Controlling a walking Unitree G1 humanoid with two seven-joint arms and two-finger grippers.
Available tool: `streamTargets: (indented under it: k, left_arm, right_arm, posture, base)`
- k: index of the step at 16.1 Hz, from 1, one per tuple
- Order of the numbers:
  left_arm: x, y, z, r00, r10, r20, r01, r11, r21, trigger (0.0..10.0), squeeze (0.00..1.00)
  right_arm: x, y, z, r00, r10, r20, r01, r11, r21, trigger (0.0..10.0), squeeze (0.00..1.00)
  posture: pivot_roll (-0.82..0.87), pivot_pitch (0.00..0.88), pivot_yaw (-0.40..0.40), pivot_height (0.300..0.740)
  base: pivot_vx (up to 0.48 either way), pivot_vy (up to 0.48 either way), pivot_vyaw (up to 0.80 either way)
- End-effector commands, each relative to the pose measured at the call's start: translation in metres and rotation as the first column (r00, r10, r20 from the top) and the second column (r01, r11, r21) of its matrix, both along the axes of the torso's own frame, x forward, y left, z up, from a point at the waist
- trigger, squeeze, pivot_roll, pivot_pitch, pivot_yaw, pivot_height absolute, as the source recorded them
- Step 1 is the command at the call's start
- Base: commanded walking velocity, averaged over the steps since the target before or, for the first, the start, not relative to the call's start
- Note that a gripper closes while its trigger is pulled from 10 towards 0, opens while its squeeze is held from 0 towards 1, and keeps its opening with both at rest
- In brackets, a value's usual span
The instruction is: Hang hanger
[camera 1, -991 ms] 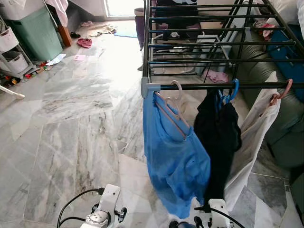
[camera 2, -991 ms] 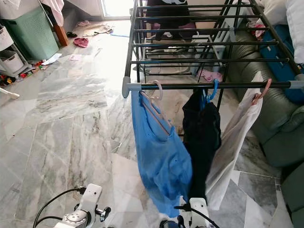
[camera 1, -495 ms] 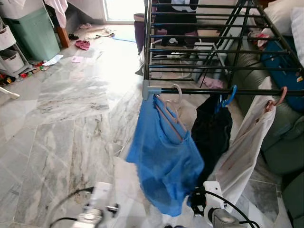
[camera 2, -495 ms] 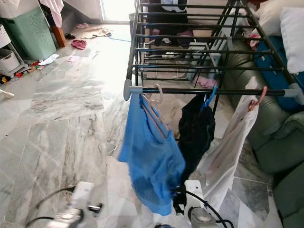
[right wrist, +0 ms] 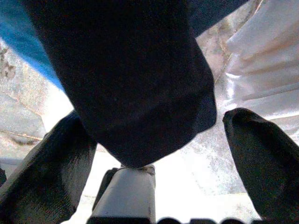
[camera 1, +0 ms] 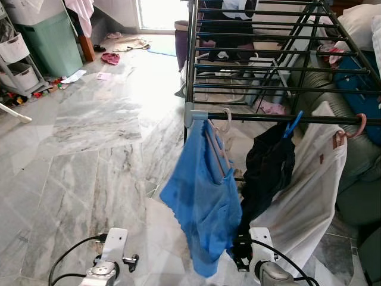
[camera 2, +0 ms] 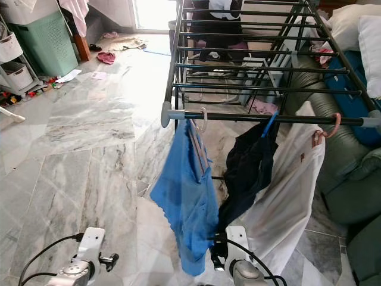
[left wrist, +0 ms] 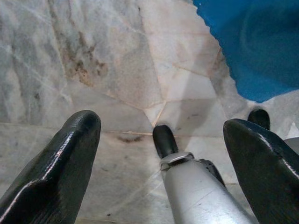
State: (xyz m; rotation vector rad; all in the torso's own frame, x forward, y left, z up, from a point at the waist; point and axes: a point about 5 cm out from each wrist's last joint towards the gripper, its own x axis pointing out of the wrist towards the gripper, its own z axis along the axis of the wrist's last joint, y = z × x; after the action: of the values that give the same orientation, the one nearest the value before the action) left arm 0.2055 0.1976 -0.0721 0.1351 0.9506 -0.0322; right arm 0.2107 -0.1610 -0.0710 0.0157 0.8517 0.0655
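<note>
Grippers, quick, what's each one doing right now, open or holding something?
Left gripper: open, holding nothing.
Right gripper: open, holding nothing, with the black garment hanging between its fingers.

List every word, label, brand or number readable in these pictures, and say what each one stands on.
None: no legible text on the drying rack, the blue garment, the black garment, the white garment or the green hamper.
Too small to read: the papers on the floor.
</note>
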Motion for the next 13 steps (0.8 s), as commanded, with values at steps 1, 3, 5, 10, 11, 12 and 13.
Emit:
streamTargets:
  k: [1,3,5,10,11,12,13]
  left_arm:
    - [0.0009,0.0012,0.0006,1.0,0.003,-0.004,-0.003,1.0,-0.002,10.0,0.0]
    - [0.0019,0.0011,0.0011,1.0,0.001,-0.002,-0.001,1.0,-0.005,10.0,0.0]
    - [0.0017,0.0014,0.0011,1.0,0.002,-0.002,-0.002,1.0,-0.005,10.0,0.0]
    - [0.0017,0.0014,0.0011,1.0,0.002,-0.002,-0.002,1.0,-0.005,10.0,0.0]
    - [0.0017,0.0014,0.0011,1.0,0.002,-0.002,-0.002,1.0,-0.005,10.0,0.0]
    - [0.0017,0.0014,0.0011,1.0,0.002,-0.002,-0.002,1.0,-0.005,10.0,0.0]
    - [0.0017,0.0014,0.0011,1.0,0.002,-0.002,-0.002,1.0,-0.005,10.0,0.0]
  right_arm:
    - [-0.0041,-0.0024,-0.0024,1.0,-0.007,-0.018,0.007,1.0,-0.003,10.0,0.0]
    - [-0.0048,-0.0045,-0.0027,1.0,-0.016,-0.022,0.016,1.0,-0.007,10.0,0.0]
    - [-0.0054,-0.0043,-0.0032,0.999,-0.021,-0.027,0.021,1.0,-0.005,10.0,0.0]
    - [-0.0054,-0.0043,-0.0032,0.999,-0.021,-0.027,0.021,1.0,-0.005,10.0,0.0]
    - [-0.0054,-0.0043,-0.0032,0.999,-0.021,-0.027,0.021,1.0,-0.005,10.0,0.0]
    - [-0.0054,-0.0043,-0.0032,0.999,-0.021,-0.027,0.021,1.0,-0.005,10.0,0.0]
    - [-0.0054,-0.0043,-0.0032,0.999,-0.021,-0.027,0.021,1.0,-0.005,10.0,0.0]
  posture:
    - [-0.14,0.042,-0.014,0.74]
    - [-0.14,0.044,-0.012,0.74]
    - [-0.14,0.044,-0.012,0.74]
    - [-0.14,0.044,-0.012,0.74]
    - [-0.14,0.044,-0.012,0.74]
    - [-0.14,0.044,-0.012,0.74]
    - [-0.14,0.044,-0.012,0.74]
  base:
    - [0.0,0.0,0.0]
    - [0.0,0.0,0.0]
    - [0.0,0.0,0.0]
    - [0.0,0.0,0.0]
    - [0.0,0.0,0.0]
    - [0.0,0.0,0.0]
    - [0.0,0.0,0.0]
